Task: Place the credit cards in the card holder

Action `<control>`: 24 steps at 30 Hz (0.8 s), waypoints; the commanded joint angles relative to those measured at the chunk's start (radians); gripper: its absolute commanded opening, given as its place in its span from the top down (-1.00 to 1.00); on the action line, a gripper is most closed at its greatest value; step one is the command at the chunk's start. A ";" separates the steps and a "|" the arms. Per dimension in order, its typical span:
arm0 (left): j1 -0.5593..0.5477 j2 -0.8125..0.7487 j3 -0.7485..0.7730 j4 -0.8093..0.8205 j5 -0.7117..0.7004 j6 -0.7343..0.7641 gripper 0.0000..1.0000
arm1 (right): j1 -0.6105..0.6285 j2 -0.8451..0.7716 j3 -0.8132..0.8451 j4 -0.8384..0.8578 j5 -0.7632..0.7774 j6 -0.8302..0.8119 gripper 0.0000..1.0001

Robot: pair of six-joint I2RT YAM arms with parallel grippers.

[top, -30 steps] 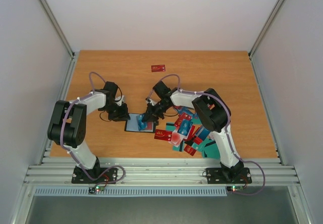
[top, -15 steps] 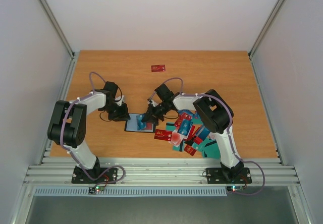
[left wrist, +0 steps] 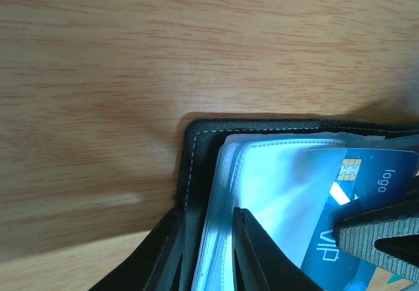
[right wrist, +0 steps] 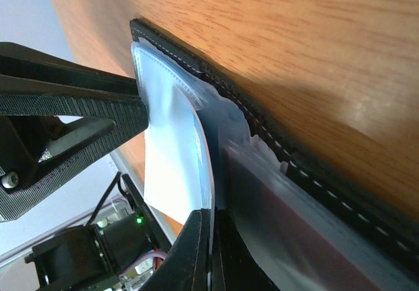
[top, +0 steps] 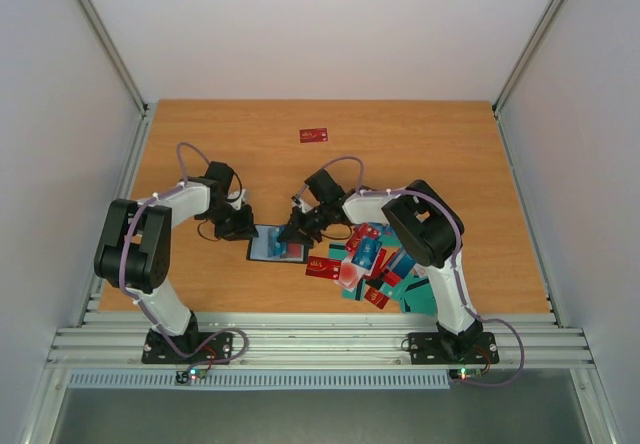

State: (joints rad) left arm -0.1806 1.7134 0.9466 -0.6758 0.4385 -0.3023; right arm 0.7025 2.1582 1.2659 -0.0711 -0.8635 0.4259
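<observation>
Our left claw (left wrist: 209, 258) pinches the near left edge of the holder (left wrist: 196, 140). One finger lies outside the black stitched cover and the other rests on top of the stack of clear sleeves (left wrist: 275, 179), so cover and sleeves are clamped between them. The holder lies open and flat on the worktop (left wrist: 196, 42), stretching away from this claw toward our other one.

Our right claw (right wrist: 208, 245) faces the left one across the holder, its fingers pressed together. In the left wrist view, the blue card (left wrist: 376, 186), with a gold chip and pale lettering, runs in under one of its grey fingers. We take it to be pinching that card by the edge. The card's free end lies on the top sleeve, just short of the left claw's upper finger. We cannot tell whether it has gone into a pocket or only rests on the plastic. From the right wrist, the sleeves curl up in front of the closed fingers, and the holder's stitched rim runs beside them on the wood.

Behind the right claw, under and beside its own arm, the loose cards (top: 372, 262) lie in an overlapping heap of red, teal and blue, close to the holder's right edge.

Well beyond both claws, a single red card (top: 313, 135) lies flat and alone toward the far side of the worktop.
</observation>
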 commanded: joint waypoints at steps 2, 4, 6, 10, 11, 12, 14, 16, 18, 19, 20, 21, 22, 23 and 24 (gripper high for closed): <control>-0.009 -0.003 -0.031 -0.056 0.010 0.012 0.55 | 0.018 0.015 -0.045 0.014 0.139 0.050 0.98; -0.010 -0.003 -0.028 -0.059 0.011 0.012 0.55 | 0.019 0.015 -0.054 0.031 0.143 0.063 0.98; -0.009 -0.003 -0.028 -0.060 0.011 0.013 0.55 | 0.020 0.016 -0.061 0.044 0.146 0.073 0.98; -0.009 -0.001 -0.032 -0.057 0.014 0.012 0.55 | 0.025 0.029 -0.059 0.065 0.139 0.090 0.98; -0.009 -0.001 -0.032 -0.057 0.015 0.011 0.55 | 0.027 0.033 -0.055 0.065 0.136 0.093 0.97; -0.009 -0.001 -0.032 -0.057 0.014 0.010 0.55 | 0.030 0.037 -0.052 0.067 0.135 0.096 0.97; -0.009 -0.001 -0.033 -0.057 0.014 0.009 0.55 | 0.034 0.040 -0.045 0.067 0.135 0.099 0.97; -0.009 -0.001 -0.032 -0.058 0.013 0.008 0.55 | 0.034 0.041 -0.043 0.063 0.138 0.099 0.96; -0.009 -0.003 -0.031 -0.058 0.012 0.007 0.55 | 0.035 0.039 -0.040 0.054 0.139 0.097 0.94; -0.010 -0.002 -0.031 -0.059 0.011 0.006 0.55 | 0.034 0.040 -0.038 0.047 0.138 0.097 0.92; -0.009 -0.003 -0.031 -0.058 0.011 0.005 0.55 | 0.034 0.040 -0.036 0.037 0.137 0.095 0.89; -0.009 -0.002 -0.031 -0.058 0.011 0.004 0.55 | 0.034 0.039 -0.034 0.028 0.136 0.092 0.86; -0.009 -0.002 -0.031 -0.057 0.011 0.003 0.55 | 0.035 0.037 -0.032 0.018 0.136 0.086 0.83; -0.009 -0.002 -0.031 -0.057 0.010 0.003 0.55 | 0.035 0.034 -0.029 0.003 0.137 0.078 0.79; -0.009 -0.001 -0.031 -0.055 0.010 0.002 0.55 | 0.035 0.032 -0.025 -0.016 0.138 0.069 0.75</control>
State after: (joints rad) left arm -0.1806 1.7134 0.9466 -0.6758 0.4393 -0.3027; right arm 0.7254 2.1551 1.2346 0.0147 -0.8200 0.5114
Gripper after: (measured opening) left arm 0.226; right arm 0.097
